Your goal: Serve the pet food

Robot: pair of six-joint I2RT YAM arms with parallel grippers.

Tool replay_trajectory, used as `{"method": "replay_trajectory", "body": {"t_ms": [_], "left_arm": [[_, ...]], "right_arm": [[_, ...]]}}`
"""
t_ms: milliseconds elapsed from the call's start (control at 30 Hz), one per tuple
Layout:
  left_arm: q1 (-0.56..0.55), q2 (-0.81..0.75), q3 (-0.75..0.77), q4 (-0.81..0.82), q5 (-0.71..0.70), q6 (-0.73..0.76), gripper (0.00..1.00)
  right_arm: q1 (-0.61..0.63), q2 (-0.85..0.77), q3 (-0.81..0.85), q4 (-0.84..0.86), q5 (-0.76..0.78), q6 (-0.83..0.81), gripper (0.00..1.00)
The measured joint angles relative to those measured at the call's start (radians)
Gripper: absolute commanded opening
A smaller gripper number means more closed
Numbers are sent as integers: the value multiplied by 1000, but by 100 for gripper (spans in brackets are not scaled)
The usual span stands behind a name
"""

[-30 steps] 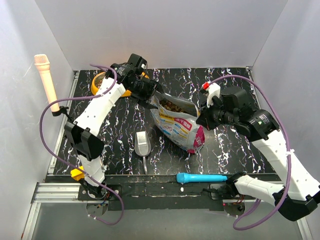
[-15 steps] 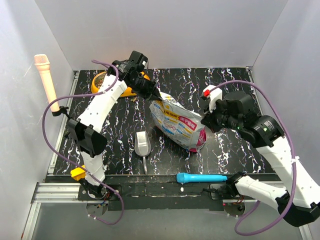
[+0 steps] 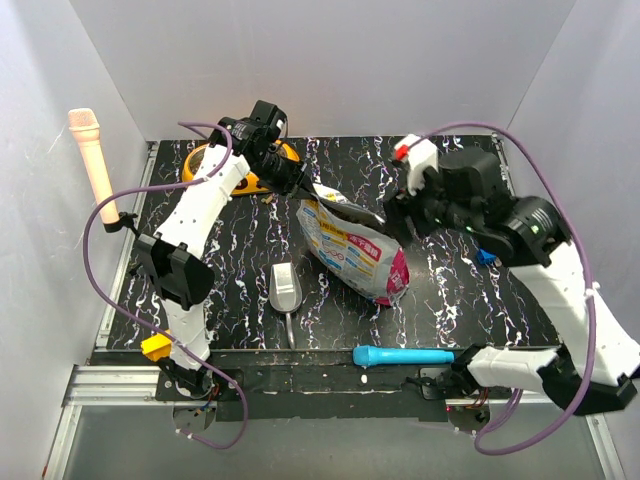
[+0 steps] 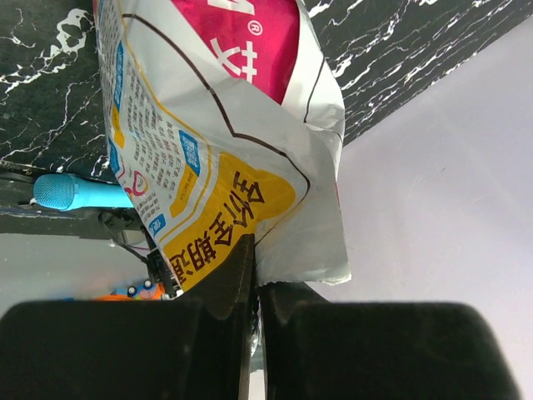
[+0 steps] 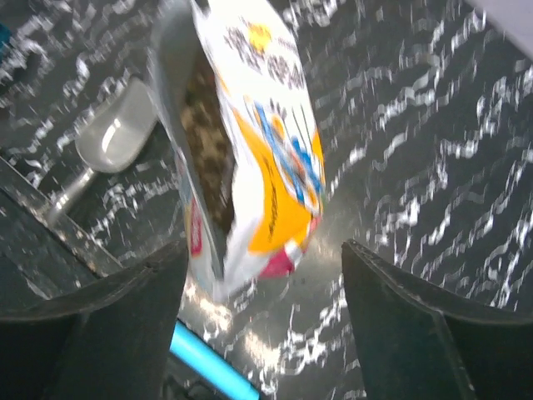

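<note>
Near the middle of the black marbled table [image 3: 230, 255] a printed foil pouch [image 3: 352, 250] sits tilted, top edge toward back-left, magenta bottom toward the near side. Left gripper [image 3: 303, 191] is clenched on the pouch's top edge; the left wrist view shows its fingers [image 4: 233, 283] pinching the foil rim. Right gripper [image 5: 262, 247] is released, jaws spread wide and grasping nothing, just beside the pouch's right side. Pet food [image 5: 206, 142] is inside the pouch, brown kibble visible through the open mouth. Grey metal scoop [image 3: 285, 288] lies left of the pouch, apart from it. Orange bowl [image 3: 190, 172] is at back-left, behind the left arm. Blue-handled tool [image 3: 405, 355] lies along the near edge.
</note>
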Motion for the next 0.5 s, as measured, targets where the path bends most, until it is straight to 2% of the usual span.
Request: {"method": "replay_trajectory", "body": {"t_ms": [167,333,500], "left_arm": [[13,-2,-7,-5,-4,-12,0],[13,-11,-21,-3,-8,-19,0],[13,-16,-27,-4,-8,-28,0]], "right_arm": [[138,226,255,-6,58,0,82],[159,426,372,-37,36,-7,80],[170,538,439,-58,17,-6,81]]}}
